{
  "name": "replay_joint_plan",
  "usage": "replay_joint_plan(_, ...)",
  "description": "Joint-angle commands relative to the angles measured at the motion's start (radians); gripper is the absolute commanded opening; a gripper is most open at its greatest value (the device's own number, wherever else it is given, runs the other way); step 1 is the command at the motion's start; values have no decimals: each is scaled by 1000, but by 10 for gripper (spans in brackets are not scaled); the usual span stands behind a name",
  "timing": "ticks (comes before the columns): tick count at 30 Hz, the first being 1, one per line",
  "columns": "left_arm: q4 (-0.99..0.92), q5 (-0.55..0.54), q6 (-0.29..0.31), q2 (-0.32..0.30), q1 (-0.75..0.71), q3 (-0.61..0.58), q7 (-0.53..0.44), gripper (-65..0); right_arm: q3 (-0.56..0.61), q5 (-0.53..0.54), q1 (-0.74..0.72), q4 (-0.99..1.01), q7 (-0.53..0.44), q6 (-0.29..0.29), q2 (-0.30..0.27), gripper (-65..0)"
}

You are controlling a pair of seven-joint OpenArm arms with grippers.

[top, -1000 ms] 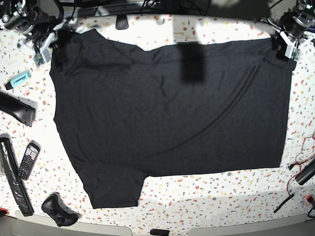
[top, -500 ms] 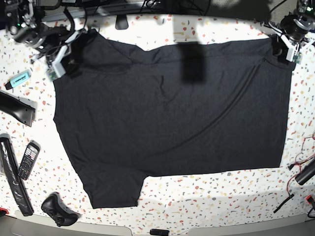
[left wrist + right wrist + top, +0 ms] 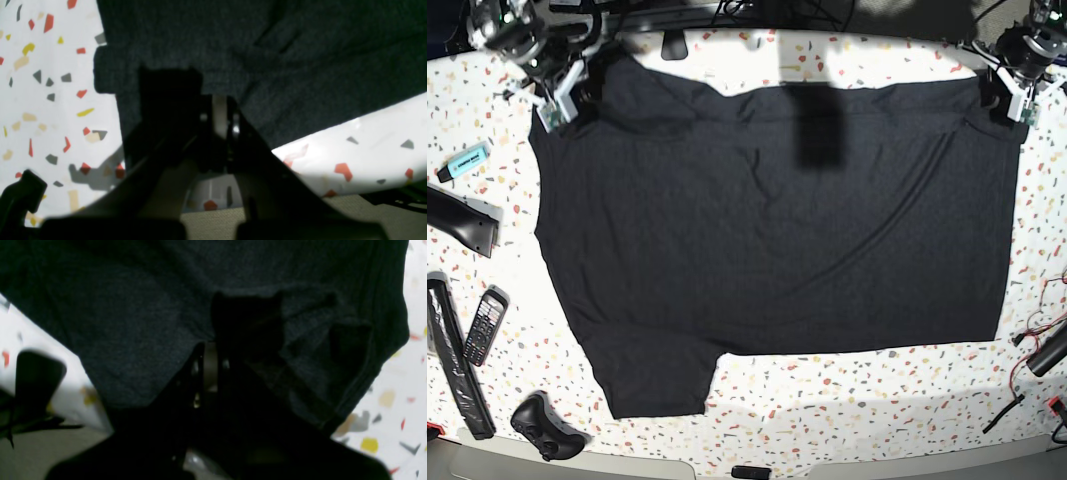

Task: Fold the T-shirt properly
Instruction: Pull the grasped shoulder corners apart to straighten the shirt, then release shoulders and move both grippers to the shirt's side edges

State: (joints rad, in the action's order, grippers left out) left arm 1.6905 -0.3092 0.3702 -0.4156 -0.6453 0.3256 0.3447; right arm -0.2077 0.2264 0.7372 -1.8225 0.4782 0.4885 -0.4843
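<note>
The black T-shirt (image 3: 777, 230) lies spread plain side up over most of the speckled table, one sleeve pointing to the near left (image 3: 657, 385). My right gripper (image 3: 562, 95) is at the shirt's far left corner, shut on the cloth. The right wrist view shows its dark fingers (image 3: 247, 323) pinching bunched fabric (image 3: 133, 323). At the far right corner my left gripper (image 3: 1009, 95) is shut on the shirt's edge. In the left wrist view its fingers (image 3: 170, 90) clamp the hem (image 3: 233, 50).
Along the left side lie a blue highlighter (image 3: 464, 160), a black handle (image 3: 462, 222), a phone (image 3: 484, 325), a long black bar (image 3: 457, 375) and a game controller (image 3: 547, 428). Cables and a black tube (image 3: 1039, 352) sit at the right edge.
My right gripper has swung in over the shirt and then back toward the far edge, pulling the far left corner with it. The left gripper has stayed in place.
</note>
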Motion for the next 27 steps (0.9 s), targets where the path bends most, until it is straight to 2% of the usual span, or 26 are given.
replay_joint_plan(1, 17, -6, -2, -14, -3, 10, -16, -650, -23, -16, 20, -4, 38, 6, -12, -650)
replay_joint_plan(7, 17, 0, 1, -15, -4, 10, 4, -650, -136, -13, 31, -4, 46, 6, -18, -650)
replay_joint_plan(10, 17, 52, 0, -18, -3, 10, 3, -650, -171, 24, 31, -4, 46, 5, -46, -650)
replay_joint_plan(14, 19, 65, 0, -20, -3, 10, -4, -650, -178, 82, 30, -4, 46, 6, -81, -650)
replay_joint_plan(19, 74, 66, 0, -20, -3, 25, -16, -650, -179, 92, 25, -31, 51, 6, -81, -650)
replay_joint_plan(27, 224, 51, 0, -20, 2, 162, -13, -650, -179, 92, -1, -189, 71, 5, -81, -650)
